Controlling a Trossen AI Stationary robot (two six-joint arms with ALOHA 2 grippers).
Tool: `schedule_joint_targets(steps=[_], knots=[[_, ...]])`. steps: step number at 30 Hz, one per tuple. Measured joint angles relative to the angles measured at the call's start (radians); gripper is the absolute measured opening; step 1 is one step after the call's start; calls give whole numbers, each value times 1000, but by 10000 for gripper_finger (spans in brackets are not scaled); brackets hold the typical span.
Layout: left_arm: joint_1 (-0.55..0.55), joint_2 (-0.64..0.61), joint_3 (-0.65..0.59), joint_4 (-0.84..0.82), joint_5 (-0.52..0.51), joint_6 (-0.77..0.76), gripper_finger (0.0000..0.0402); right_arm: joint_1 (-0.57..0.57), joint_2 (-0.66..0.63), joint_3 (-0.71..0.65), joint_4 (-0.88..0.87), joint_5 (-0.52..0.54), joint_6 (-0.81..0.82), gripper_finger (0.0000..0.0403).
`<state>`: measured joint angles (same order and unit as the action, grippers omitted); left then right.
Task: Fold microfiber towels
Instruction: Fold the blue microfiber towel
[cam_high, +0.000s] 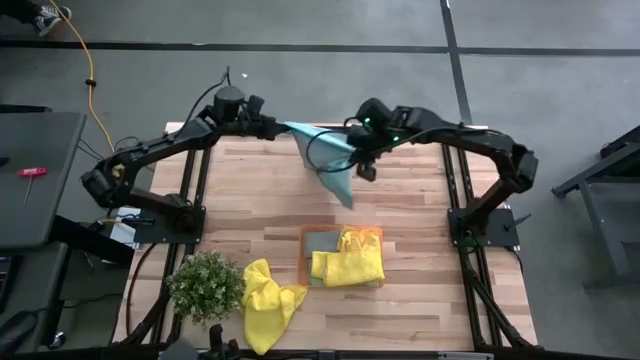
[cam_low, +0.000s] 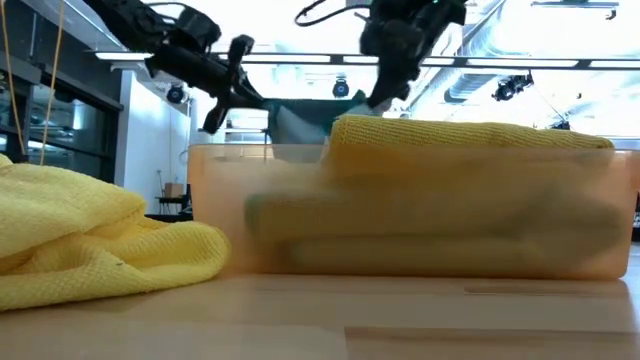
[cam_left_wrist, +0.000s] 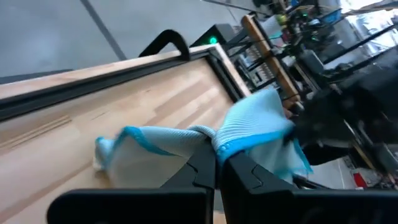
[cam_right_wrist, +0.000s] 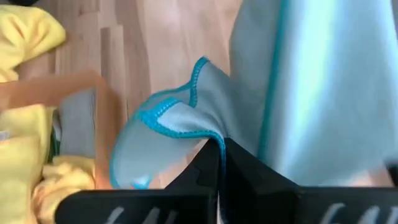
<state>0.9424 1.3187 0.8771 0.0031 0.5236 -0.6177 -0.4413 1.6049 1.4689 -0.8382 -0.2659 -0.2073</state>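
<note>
Left gripper (cam_left_wrist: 216, 163): fingers pressed together on a corner hem of the light blue towel (cam_high: 322, 150), at the far edge of the table (cam_high: 400, 210) on the left arm's side.

Right gripper (cam_right_wrist: 219, 163): fingers likewise closed on a bunched piece of the same towel's teal-stitched edge, near the far edge toward the right arm's side.

Light blue towel: held off the table between the two grippers, stretched along its top edge, the free part hanging down to a point above the wood. Judged soft, light and limp, with no stiffness of its own; it sags wherever it is not held. The fuzzy weave should grip well between the fingers rather than slip. Best hold, by this judgement, is at the stitched hem corners, where the cloth is thickest.

Orange tray (cam_high: 304, 234): on the near middle of the table. It holds a yellow towel (cam_high: 350, 260), folded loosely, with a grey towel (cam_high: 322, 243) beside it.

Loose yellow towel (cam_high: 268, 300): crumpled on the table near the front edge, just left of the tray, not yet folded.

Potted plant (cam_high: 205, 285): near front left corner, beside the loose yellow towel.
</note>
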Motion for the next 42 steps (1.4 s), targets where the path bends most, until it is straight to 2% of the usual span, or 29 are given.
schedule_joint_targets(steps=[5, 11, 16, 21, 25, 27, 33, 37, 42], knots=[[-7, -84, 0, -75, 34, 12, 0, -46, -32, 0, -78, 63, -11, 0], [-83, -126, 0, -300, 23, 105, 0, -64, 15, 1, -133, 84, -25, 0], [-223, -126, 0, -434, -68, 151, 0, -38, 95, 1, -213, 39, -92, 0], [-367, -108, -14, -439, -154, 177, 0, -20, 165, -27, -251, 49, -130, 0], [-417, -36, -33, -399, -298, 174, 0, -38, 182, -150, -172, 43, -94, 0], [-418, 21, -33, -364, -331, 152, 0, -54, 180, -220, -114, 21, -60, 0], [-418, 231, -34, -197, -326, 29, 0, -104, 173, -350, 25, -124, -30, 0], [-414, 355, -34, -111, -315, -84, 0, -121, 173, -370, 58, -133, -39, 0], [-395, 423, -34, -82, -304, -183, 0, -155, 173, -348, 66, -139, -136, 7]])
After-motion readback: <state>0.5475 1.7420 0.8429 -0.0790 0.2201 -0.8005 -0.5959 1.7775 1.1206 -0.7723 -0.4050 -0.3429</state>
